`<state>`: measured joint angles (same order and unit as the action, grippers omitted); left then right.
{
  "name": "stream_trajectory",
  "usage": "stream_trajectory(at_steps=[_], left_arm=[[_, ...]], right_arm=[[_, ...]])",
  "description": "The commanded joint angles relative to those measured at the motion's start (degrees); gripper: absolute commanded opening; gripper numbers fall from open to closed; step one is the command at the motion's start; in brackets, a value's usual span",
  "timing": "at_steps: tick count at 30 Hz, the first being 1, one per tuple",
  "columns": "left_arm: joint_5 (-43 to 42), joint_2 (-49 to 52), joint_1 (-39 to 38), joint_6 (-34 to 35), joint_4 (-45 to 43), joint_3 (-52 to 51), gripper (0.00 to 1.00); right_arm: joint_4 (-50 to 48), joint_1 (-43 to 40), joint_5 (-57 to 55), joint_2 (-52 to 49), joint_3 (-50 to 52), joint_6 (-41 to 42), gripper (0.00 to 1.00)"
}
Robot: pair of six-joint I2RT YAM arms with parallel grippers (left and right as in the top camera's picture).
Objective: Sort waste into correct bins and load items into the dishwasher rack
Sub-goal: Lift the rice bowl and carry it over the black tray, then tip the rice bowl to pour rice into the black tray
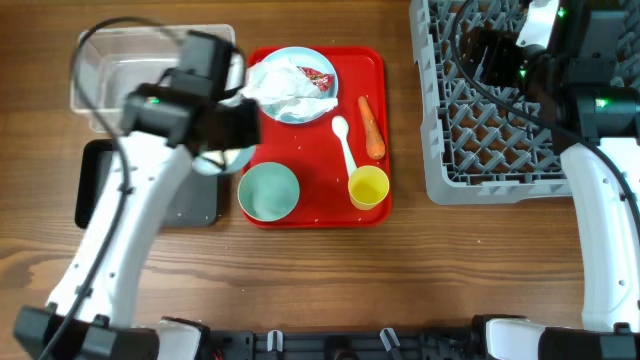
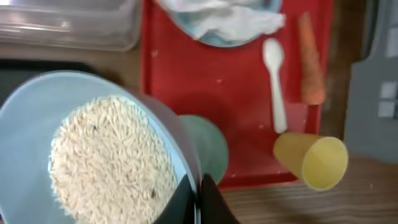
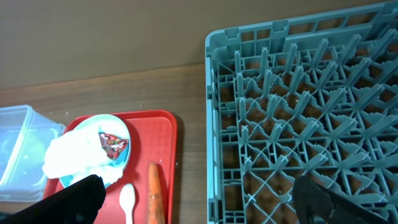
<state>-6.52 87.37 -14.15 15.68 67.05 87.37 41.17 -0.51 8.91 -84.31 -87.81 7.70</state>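
White arm point(image 1: 120, 230) aslant, left tool point(image 2: 198, 190) tight on light blue bowl point(image 2: 25, 130)

Table point(image 1: 330, 280) is wood, visible grain, pretty matt. Red tray point(image 1: 300, 150) looks like smooth plastic with a bit of sheen. Tub point(image 1: 100, 80) is clear glossy plastic, black tray point(image 1: 92, 185) is dull and matt. Rack point(image 1: 470, 170) is grey moulded plastic, matt too. Napkin point(image 1: 280, 90) is crumpled paper, wrapper point(image 1: 318, 78) looks shiny. Cup point(image 1: 368, 187) and spoon point(image 1: 346, 148) are smooth plastic. Blue bowl point(image 2: 25, 124) is smooth, full of rough white grains point(image 2: 112, 162).
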Motion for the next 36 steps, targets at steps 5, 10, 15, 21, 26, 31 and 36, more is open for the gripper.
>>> stream_trajectory(at_steps=[5,10,15,21,26,31,36], left_arm=[[-9.27,-1.99,14.19,-3.58,6.45,-4.24,0.04],[-23.23,-1.99,23.06,-9.57,-3.56,-15.19,0.04],[-40.57,-1.97,38.73,-17.16,-10.69,-24.13,0.04],[-54.42,-1.7,55.76,-26.38,-10.93,-28.79,0.04],[-59.98,1.53,63.19,-30.62,-12.85,-29.05,0.04],[-69.68,5.46,65.57,-36.5,-14.56,-29.05,0.04],[-77.48,13.14,65.81,-36.74,-20.48,-29.05,0.04]], right_arm=[[1.09,0.33,-0.59,-0.68,-1.31,-0.24,1.0],[1.99,0.33,-0.59,-0.68,-1.31,-0.2,0.99],[2.51,0.33,-0.35,-0.68,-1.31,-0.17,1.0],[2.64,0.35,0.09,-0.68,-1.31,0.0,1.0],[2.69,0.35,0.11,-0.68,-1.31,-0.02,1.0],[3.1,0.35,0.09,-0.68,-1.31,0.0,1.0],[3.15,0.35,0.09,-0.68,-1.31,0.0,1.0]])
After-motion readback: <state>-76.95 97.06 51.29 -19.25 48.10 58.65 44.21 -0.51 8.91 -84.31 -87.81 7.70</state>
